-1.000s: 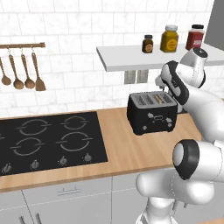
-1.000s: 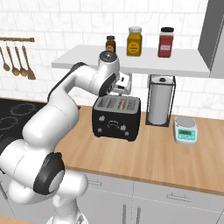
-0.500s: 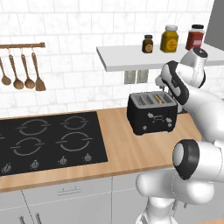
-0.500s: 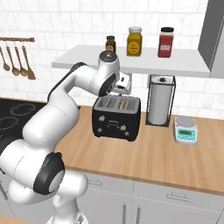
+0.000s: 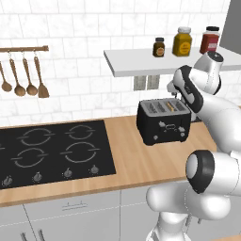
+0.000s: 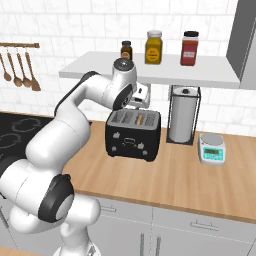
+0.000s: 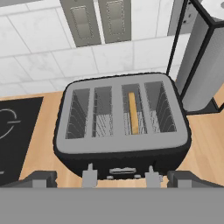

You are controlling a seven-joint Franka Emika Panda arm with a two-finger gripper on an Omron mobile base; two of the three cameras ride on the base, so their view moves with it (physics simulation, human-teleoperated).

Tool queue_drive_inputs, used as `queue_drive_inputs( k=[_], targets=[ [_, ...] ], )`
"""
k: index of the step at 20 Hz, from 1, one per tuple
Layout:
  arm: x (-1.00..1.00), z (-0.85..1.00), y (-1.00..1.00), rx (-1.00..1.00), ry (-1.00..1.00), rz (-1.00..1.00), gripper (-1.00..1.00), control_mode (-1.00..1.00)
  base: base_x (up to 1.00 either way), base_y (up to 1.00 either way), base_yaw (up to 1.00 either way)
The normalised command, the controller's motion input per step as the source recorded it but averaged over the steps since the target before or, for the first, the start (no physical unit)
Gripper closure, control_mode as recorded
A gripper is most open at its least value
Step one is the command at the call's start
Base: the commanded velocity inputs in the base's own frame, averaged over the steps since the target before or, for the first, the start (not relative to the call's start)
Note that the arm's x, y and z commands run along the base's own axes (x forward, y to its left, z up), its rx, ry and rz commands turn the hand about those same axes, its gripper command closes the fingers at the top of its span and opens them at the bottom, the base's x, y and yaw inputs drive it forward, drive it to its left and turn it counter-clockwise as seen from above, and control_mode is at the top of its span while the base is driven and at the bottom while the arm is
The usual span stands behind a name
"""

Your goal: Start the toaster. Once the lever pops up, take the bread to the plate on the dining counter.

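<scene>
gripper over the toaster

the toaster (image 7: pixel 122 127) stands on the wood counter (image 6: pixel 200 175) between the hob (image 5: pixel 52 150) and the paper roll (image 6: pixel 181 116). the bread (image 7: pixel 133 113) sits in a slot. the gripper (image 7: pixel 112 177) hangs above with jaws wide apart, holding nothing.

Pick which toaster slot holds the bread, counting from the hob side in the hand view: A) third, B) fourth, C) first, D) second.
A: in the hand view the bread stands on edge in the third of the toaster's four slots counted from the hob side; the other three slots show only wire racks.
</scene>
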Motion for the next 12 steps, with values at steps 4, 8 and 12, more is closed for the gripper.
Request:
queue_drive_inputs(
  k=[4, 8, 12],
  targets=[
    [0.0, 0.0, 0.0, 0.0, 0.0, 0.0, -1.0, -1.0, 0.0, 0.0, 0.0],
    [0.0, 0.0, 0.0, 0.0, 0.0, 0.0, -1.0, -1.0, 0.0, 0.0, 0.0],
    [0.0, 0.0, 0.0, 0.0, 0.0, 0.0, -1.0, -1.0, 0.0, 0.0, 0.0]
  ],
)
